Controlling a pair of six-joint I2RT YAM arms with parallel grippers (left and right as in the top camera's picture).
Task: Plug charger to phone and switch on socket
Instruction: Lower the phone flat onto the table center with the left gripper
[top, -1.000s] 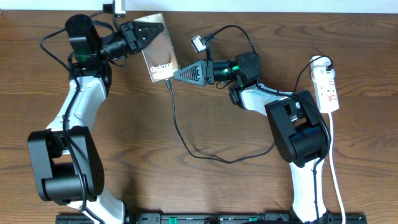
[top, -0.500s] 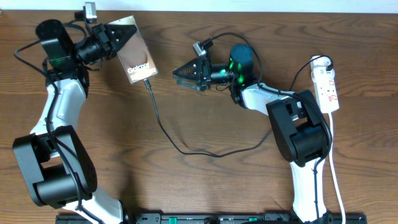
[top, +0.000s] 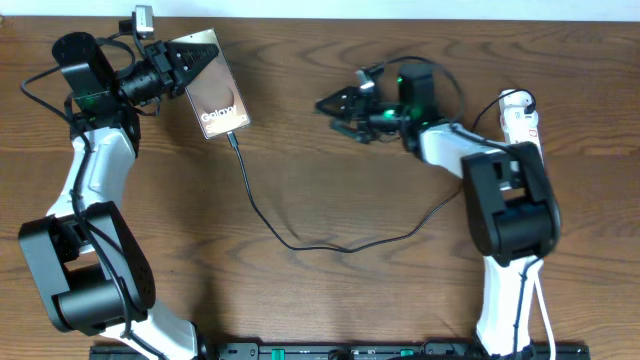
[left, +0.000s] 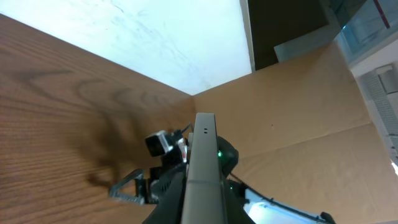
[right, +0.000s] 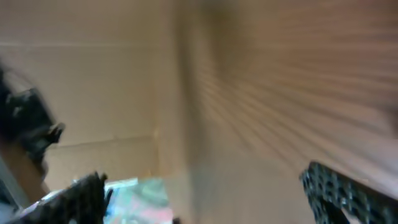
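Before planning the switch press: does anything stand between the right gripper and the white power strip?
No separate object does. The right gripper points away from the power strip, so only its own arm lies between them and hides the strip's lower part.

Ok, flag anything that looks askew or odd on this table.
The phone is not lying flat: the left pincer grips it tilted near the far edge of the table, the charger trailing from its lower end. The right pincer is open and empty. The right wrist view is blurred. Nothing looks spilled or damaged.
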